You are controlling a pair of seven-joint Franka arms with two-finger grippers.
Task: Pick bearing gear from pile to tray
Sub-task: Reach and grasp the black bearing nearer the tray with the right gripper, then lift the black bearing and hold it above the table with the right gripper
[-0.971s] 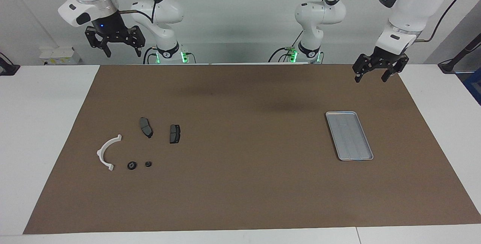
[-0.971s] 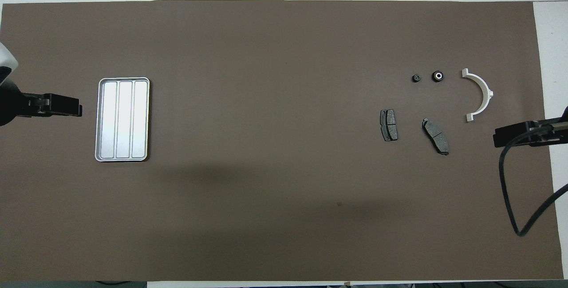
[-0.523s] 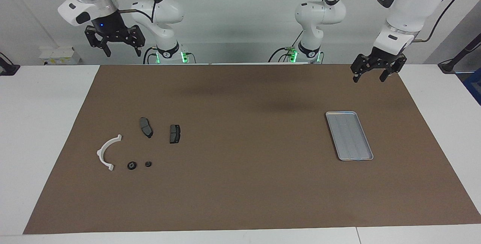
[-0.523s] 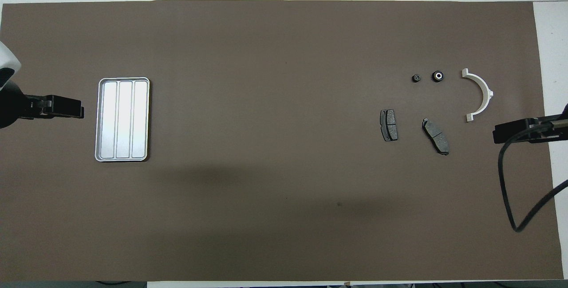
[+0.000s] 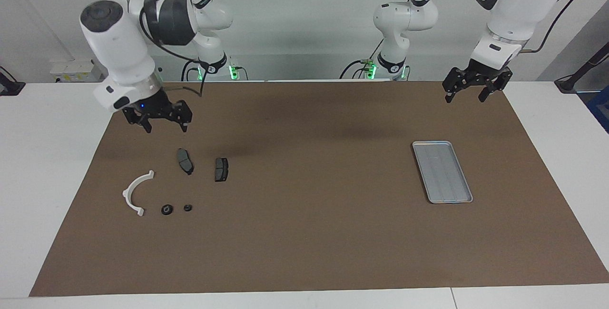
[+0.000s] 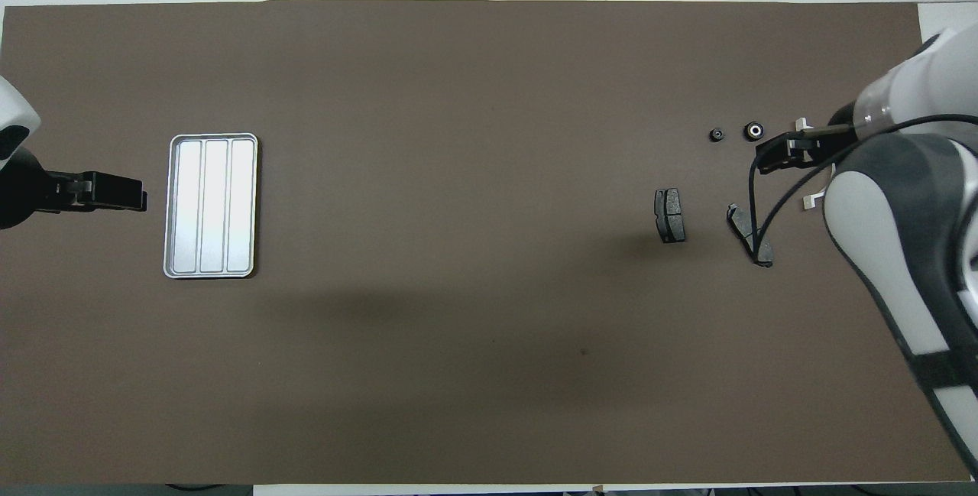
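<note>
Since a second ago the right arm has swung down and forward, so its right pincer [image 5: 164,126] now hangs low over the brown mat [image 5: 304,233], above the pile [image 5: 176,183], with its fingers spread and nothing between them. Nothing on the bench [image 5: 47,166] has shifted.

That pile is a loose scatter toward the right arm's end: a white curved plastic arc [image 5: 135,192], two dark grey brake pads [image 5: 185,161] side by side and nearer the robots than the arc, and two small black round pieces [image 5: 166,209] – the larger one showing a pale centre from overhead [image 6: 753,130] – lying farthest from the robots, just beside the arc's end. All rest flat on the mat, none touched.

Toward the left arm's end lies the shallow rectangular silver-grey metal tray [image 5: 464,200], ribbed lengthwise, holding nothing.

Above the mat at that end waits the left pincer [image 5: 471,94] – fingers apart, empty, well clear of the tray.
</note>
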